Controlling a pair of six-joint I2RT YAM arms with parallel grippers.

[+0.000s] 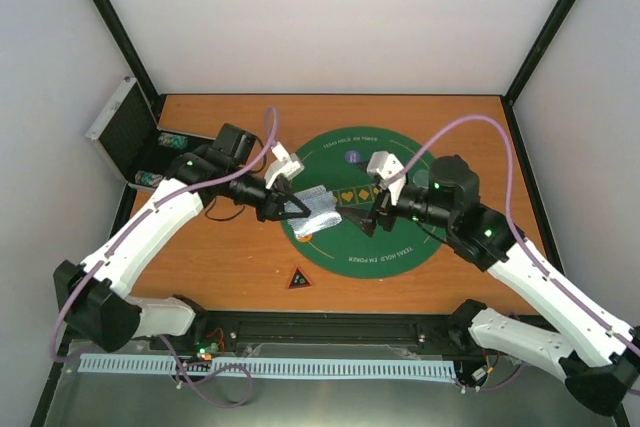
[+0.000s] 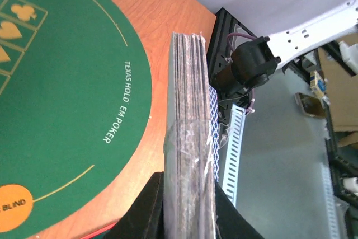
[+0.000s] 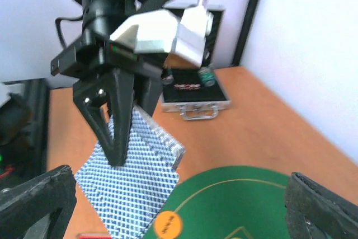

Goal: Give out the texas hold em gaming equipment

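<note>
Stack of small blue-lattice-backed playing cards [image 3: 131,188] pinched in the left claw [image 1: 290,205]; right claw [image 1: 368,215] spread wide, empty
The stack hangs over the round green felt mat [image 1: 322,159], just ahead of the right claw; probably light, slick, apt to slide apart; best gripped across its flat faces, mid-stack.

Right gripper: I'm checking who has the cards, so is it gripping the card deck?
No, the right gripper stands wide open just short of the card deck, which the left gripper clamps.
</note>
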